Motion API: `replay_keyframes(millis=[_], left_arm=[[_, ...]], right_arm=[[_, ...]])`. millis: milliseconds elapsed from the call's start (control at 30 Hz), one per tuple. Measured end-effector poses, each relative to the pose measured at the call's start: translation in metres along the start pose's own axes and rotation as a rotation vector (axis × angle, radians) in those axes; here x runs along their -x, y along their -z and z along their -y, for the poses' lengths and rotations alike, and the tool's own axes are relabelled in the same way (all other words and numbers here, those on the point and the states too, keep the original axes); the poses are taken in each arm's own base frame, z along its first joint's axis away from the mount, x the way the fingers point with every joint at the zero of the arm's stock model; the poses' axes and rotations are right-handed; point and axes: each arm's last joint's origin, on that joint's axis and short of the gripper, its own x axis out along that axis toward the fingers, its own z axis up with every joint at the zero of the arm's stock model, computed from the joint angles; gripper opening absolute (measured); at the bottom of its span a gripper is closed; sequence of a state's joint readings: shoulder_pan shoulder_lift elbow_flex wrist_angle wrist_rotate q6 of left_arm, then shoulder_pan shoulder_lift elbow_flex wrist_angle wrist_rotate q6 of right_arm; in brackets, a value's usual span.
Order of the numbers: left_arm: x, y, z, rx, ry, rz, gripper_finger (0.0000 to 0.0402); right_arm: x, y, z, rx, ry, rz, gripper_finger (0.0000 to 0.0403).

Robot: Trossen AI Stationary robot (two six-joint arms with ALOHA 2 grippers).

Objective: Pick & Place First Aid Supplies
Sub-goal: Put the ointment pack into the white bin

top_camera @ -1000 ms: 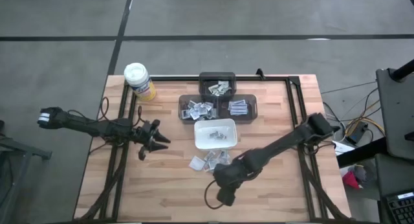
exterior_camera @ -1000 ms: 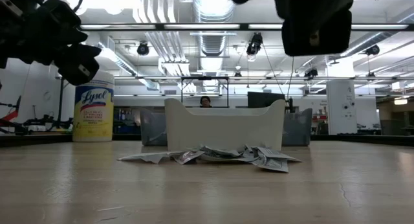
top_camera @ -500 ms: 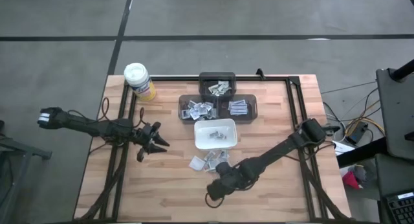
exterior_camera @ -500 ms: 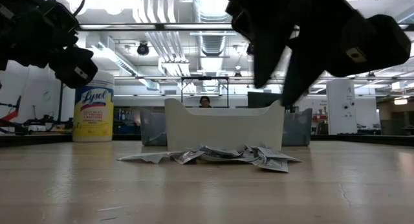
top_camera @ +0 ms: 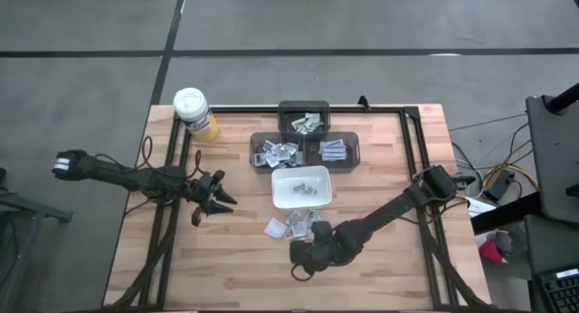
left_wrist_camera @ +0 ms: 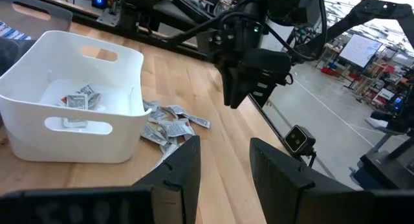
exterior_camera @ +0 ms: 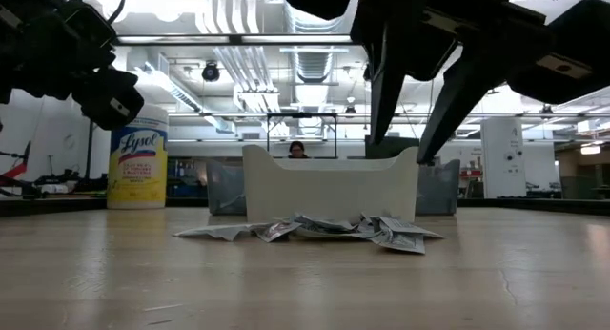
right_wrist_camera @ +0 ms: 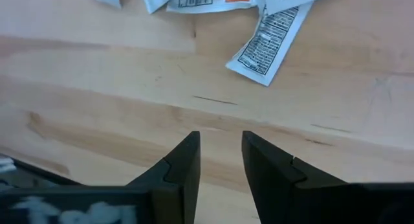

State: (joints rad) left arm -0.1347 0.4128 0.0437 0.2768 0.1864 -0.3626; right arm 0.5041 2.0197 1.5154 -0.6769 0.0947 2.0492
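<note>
Low view: packets (exterior_camera: 315, 230) partly overlapped

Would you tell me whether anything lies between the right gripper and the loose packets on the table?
Nothing visible does: the right gripper, jaws open, hovers over bare wood just beside the packets, which lie by the white dish.

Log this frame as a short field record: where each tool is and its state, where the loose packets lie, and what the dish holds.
right tool: open, empty, above the table just short of the loose packets
left tool: open, empty, off to the left, away from the supplies
loose packets: small heap on the wood, beside the white dish
white dish: holds a few packets
dark bins: hold more packets
yellow canister: upright at the table's far left corner
</note>
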Motion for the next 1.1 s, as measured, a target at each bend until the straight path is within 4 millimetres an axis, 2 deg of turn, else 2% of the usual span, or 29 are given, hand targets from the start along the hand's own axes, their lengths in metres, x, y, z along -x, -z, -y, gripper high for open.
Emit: replay_keyframes(millis=[400, 833, 1100], left_arm=[[0.000, 0.000, 0.000, -0.033, 0.000, 0.000, 0.0126], [0.000, 0.000, 0.000, -0.057, 0.000, 0.001, 0.0126], [0.000, 0.000, 0.000, -0.061, 0.000, 0.001, 0.0126]], right_arm=[[-0.005, -0.010, -0.005, -0.191, 0.023, -0.031, 0.0109], [-0.007, -0.033, -0.008, -0.253, 0.113, -0.041, 0.0109], [-0.007, -0.036, -0.005, -0.265, 0.154, -0.040, 0.0109]])
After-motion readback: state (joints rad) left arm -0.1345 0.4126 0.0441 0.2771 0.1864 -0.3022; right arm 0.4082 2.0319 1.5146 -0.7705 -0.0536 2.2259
